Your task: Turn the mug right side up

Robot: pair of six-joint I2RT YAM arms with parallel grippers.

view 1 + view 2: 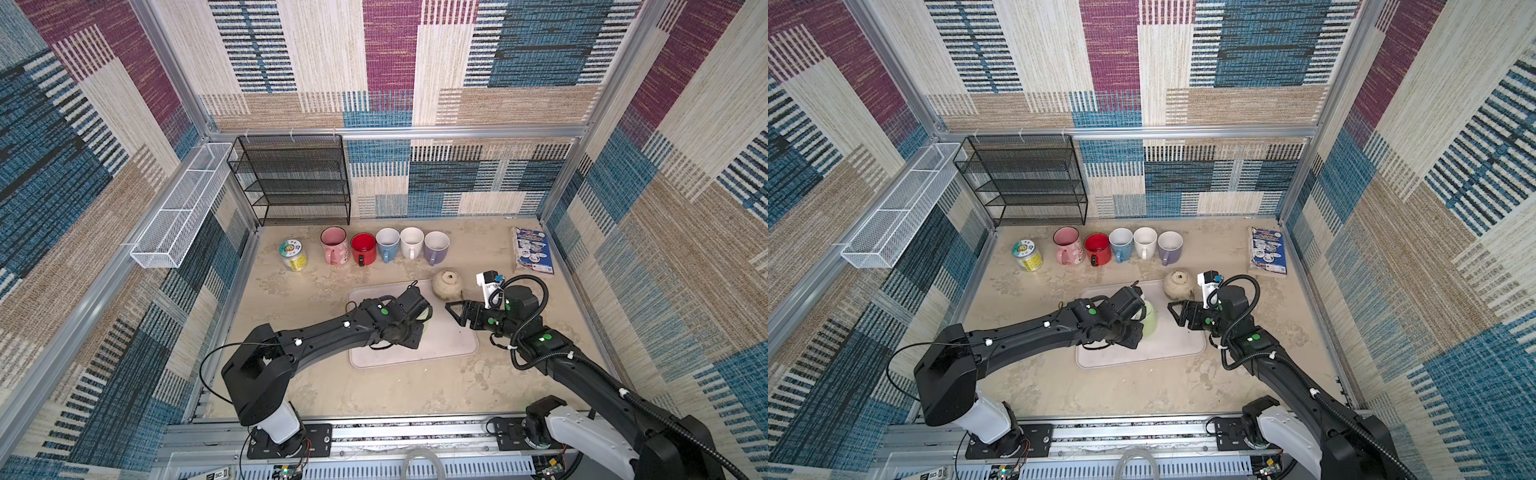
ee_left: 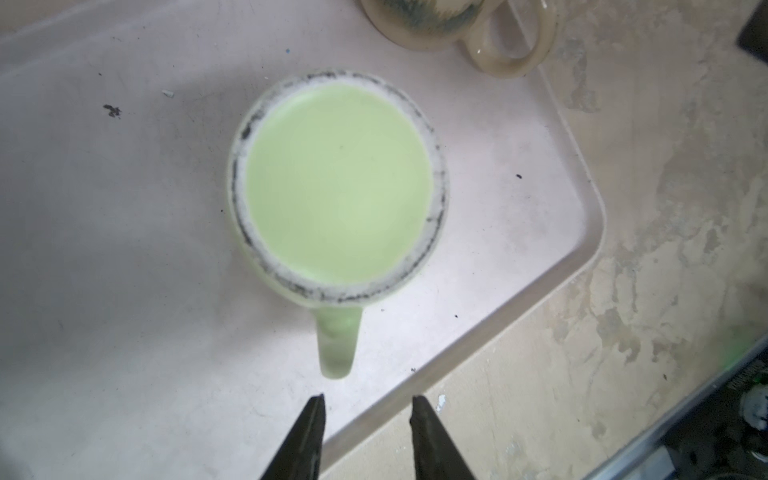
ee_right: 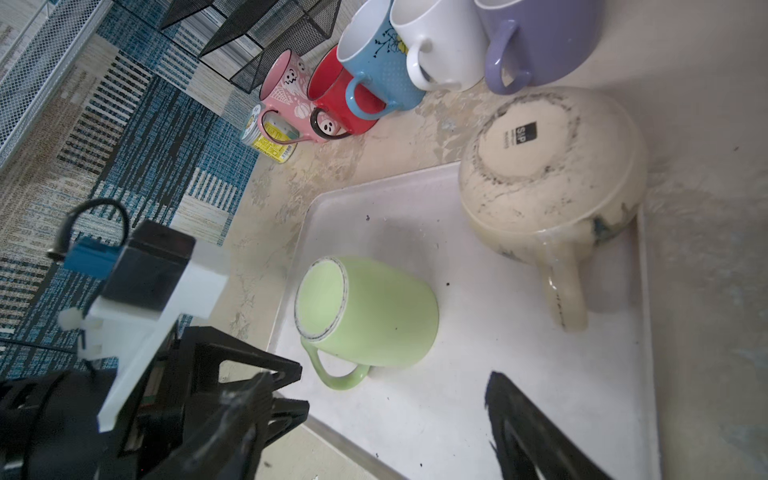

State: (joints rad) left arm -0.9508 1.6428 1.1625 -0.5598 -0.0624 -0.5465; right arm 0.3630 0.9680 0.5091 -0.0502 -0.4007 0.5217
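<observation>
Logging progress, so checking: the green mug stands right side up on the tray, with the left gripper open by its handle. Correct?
No: the green mug is upside down on the tray, its base facing up in the left wrist view. The left gripper is open by its handle, as you said.

**Left arm**: black jointed links on a white base segment. It reaches from the near-left corner forward and toward the middle, with the forearm nearly level and the wrist bent downward.

**Left claw**: black, two-fingered, pointing down. It is hidden beneath the wrist in both top views. The jaws are partly apart, with a plain gap between the tapered fingertips.

**Right arm**: black links on a white base segment. It rises from the near-right corner, with the forearm angled toward the middle.

**Right claw**: black, roughly level, pointing toward the centre. The jaws are spread wide. It is near the left wrist without touching it.
</observation>
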